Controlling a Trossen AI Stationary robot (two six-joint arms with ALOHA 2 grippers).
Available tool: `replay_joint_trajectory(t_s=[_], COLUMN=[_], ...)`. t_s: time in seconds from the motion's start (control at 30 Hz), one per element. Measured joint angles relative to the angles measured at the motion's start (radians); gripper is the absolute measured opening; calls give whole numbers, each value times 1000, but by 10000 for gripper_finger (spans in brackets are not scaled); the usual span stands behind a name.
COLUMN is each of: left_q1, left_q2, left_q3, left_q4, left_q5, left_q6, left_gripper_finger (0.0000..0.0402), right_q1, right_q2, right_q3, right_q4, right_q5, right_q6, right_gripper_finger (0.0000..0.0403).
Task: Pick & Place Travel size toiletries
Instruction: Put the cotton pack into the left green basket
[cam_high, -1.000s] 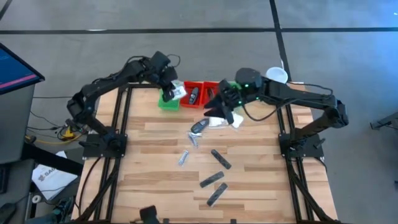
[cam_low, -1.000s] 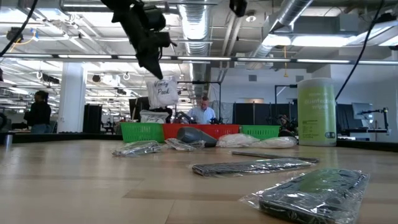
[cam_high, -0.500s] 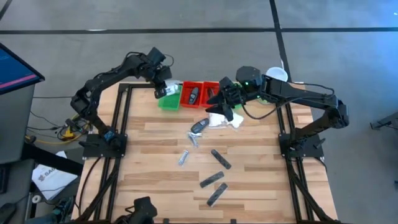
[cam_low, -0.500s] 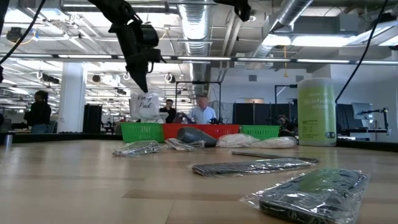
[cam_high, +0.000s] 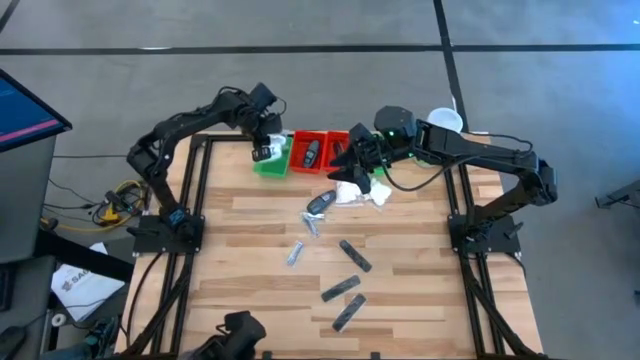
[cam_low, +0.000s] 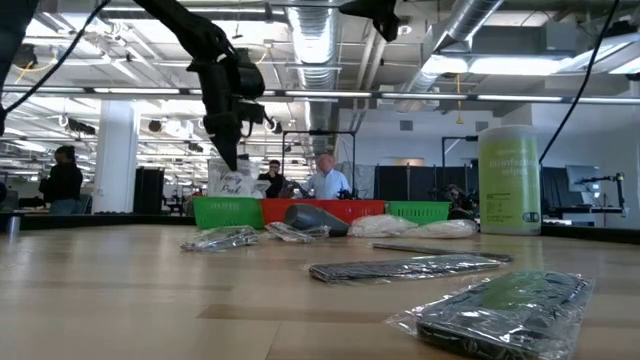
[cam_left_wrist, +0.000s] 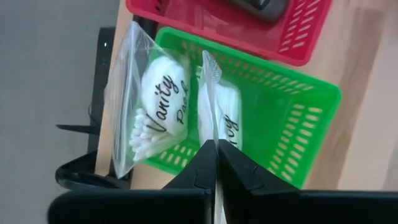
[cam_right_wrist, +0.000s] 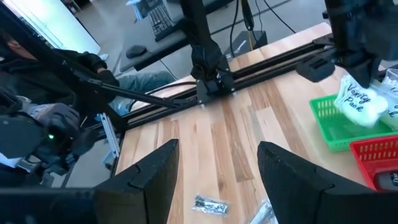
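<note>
Packets first: we see the left pincer (cam_left_wrist: 216, 163) pressed tight on a white soft packet (cam_left_wrist: 154, 106), dangling it over the green tray (cam_high: 270, 162) at the worktop's (cam_high: 400, 260) eleven o'clock. Right pincer (cam_right_wrist: 217, 163) hangs spread over the red tray (cam_high: 322, 153), around twelve o'clock.

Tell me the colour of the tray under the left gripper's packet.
Green tray, clearest in the left wrist view.

Black piece (cam_left_wrist: 258, 5) in the red tray (cam_left_wrist: 298, 37), cut off by the picture's edge.
</note>
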Motion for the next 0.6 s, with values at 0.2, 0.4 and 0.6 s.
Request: replay_joint_trajectory(t_s=[0.2,0.4,0.6], left_q1=[0,0,15], left_q2=[46,58,65], left_q3=[0,-1,-1], left_q4=[30,144,169], left_q5=[0,-53,-60], left_q6=[55,76,106], left_gripper_finger=[1,1,1], right_q1=[0,0,-1], right_q2=[0,0,0], right_q3=[0,0,0], right_q4=[-1,-1,-1], right_q5=[0,28,45], right_q6=[0,0,0], right_gripper_finger=[210,210,210])
